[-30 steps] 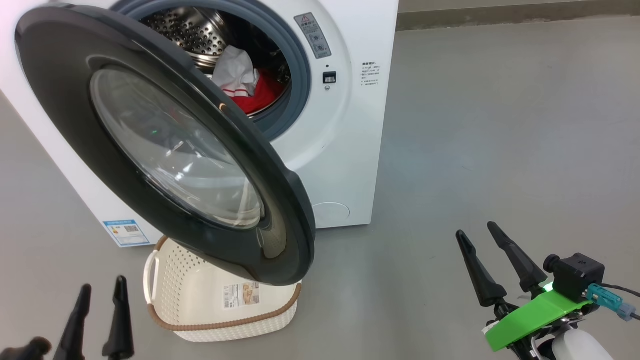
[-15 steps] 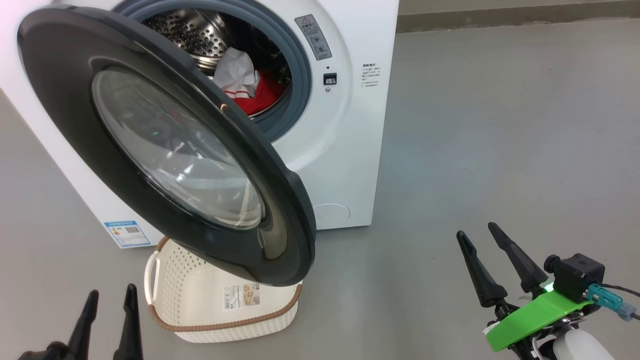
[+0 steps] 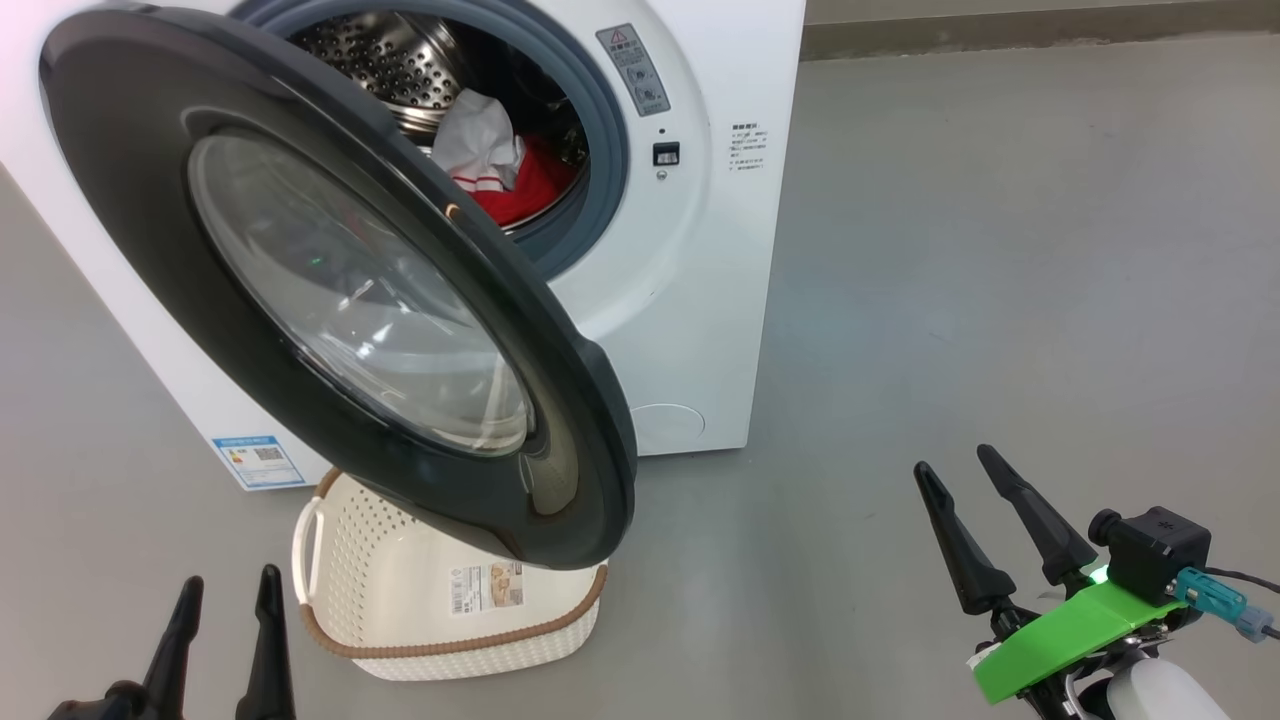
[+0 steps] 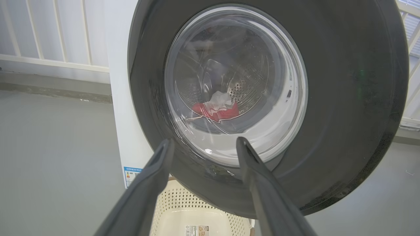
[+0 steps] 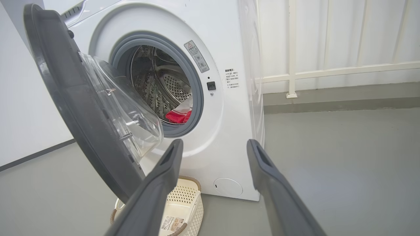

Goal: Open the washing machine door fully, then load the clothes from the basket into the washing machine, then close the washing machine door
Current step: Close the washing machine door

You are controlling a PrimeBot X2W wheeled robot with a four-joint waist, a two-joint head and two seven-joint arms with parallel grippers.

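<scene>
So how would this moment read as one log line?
washing machine door: open; clothes: in drum; basket: empty; left gripper: open, empty; right gripper: open, empty; remaining: close door

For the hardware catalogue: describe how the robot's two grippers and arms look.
The left gripper and right gripper each have two long, tapering matte black fingers with pointed tips. Behind the right one sits a bright green bracket carrying a small black camera, a teal connector with a thin cable, and a white forearm below.

Grey floor (image 3: pixel 1000 250), white railing (image 5: pixel 292 49)
</scene>
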